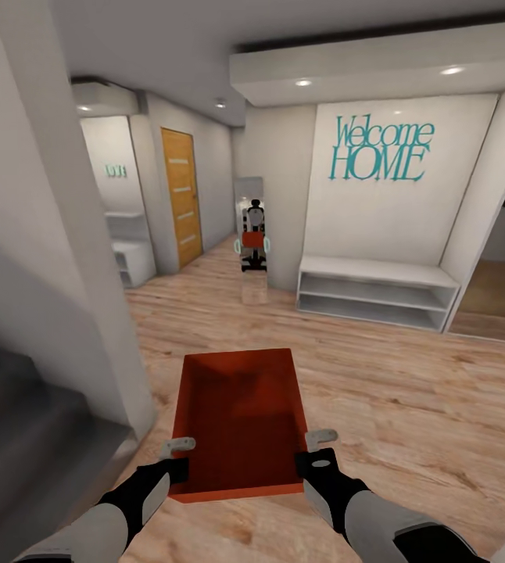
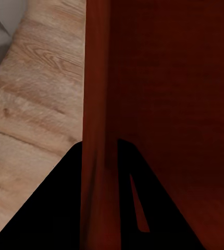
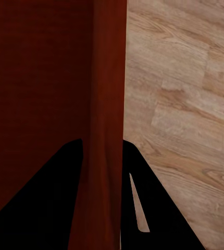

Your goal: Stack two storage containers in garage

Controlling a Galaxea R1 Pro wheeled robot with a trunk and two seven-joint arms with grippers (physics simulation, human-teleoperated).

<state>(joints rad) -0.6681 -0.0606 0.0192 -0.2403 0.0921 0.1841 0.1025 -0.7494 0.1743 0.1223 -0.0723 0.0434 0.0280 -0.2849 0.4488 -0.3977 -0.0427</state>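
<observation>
1. Head view: one storage container [image 1: 237,422], red-orange, open-topped and empty, is carried low in front of the robot above the light wood-plank floor [image 1: 409,407], its long axis pointing away from the robot. It is in an entry area with a white shelf unit [image 1: 376,293], a "Welcome HOME" wall sign [image 1: 381,148] and an orange-wood door [image 1: 182,195] down the hallway, not yet in the garage.
2. Head view, arm pose: both forearms reach forward and slightly inward. The left gripper [image 1: 179,457] grips the container's left long wall near the rear corner; the right gripper [image 1: 318,447] grips the right long wall at the matching position. The container sits about level.
3. Left wrist view: the left gripper [image 2: 102,177] is pinched on the thin upright wall of the container [image 2: 169,94], one finger inside and one outside.
4. Right wrist view: the right gripper [image 3: 101,177] is likewise clamped on the container [image 3: 39,78] wall, straddling its rim, with floor planks [image 3: 185,114] beyond.
5. Handling judgement: the box appears rigid and light, with smooth, possibly slippery walls. Both holds lie near the rear end, so the front overhangs and may tip downward. Rim holds nearer mid-length would balance better.
6. Keep both arms moving together to avoid twisting.
</observation>
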